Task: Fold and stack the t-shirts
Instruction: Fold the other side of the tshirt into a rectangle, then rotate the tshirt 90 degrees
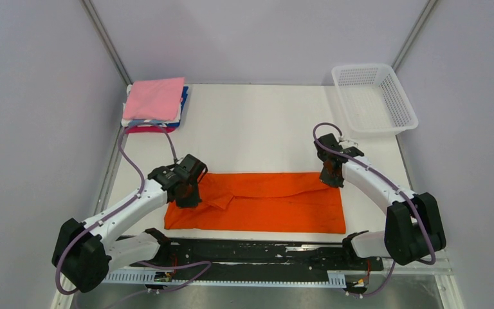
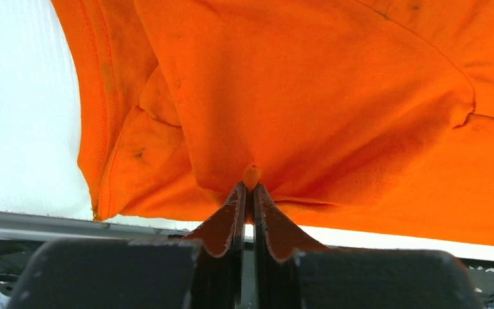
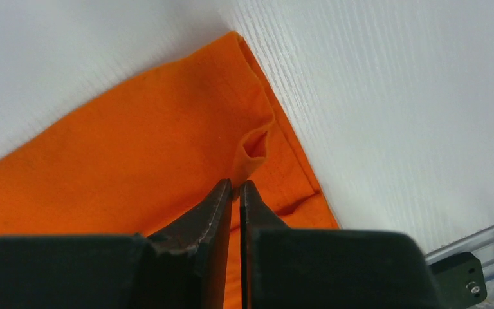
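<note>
Near edge of the bench: the orange t-shirt lies flat as a wide band, its long side running left to right, just beside the black rail.
Far left corner: a stack of folded shirts, pink on top, sits well apart from the orange one, probably as the pile it will join.
Far right corner: a white basket, close behind the right arm.
Left jaws: clenched on a small nub of orange cloth on the left part of the shirt.
Right jaws: drawn almost together, with only a thin slit and a pinched fold of cloth running into it. Their tips rest at the far right corner, and a small pucker of cloth stands just beyond them.
Why held so: one arm toward each end of the shirt seems meant to keep the long edge straight while a fold is laid.
Hard to make out: the collar is hidden. The lower shirts in the stack show only their edges. Both wrist views cut off most of the orange shirt.
</note>
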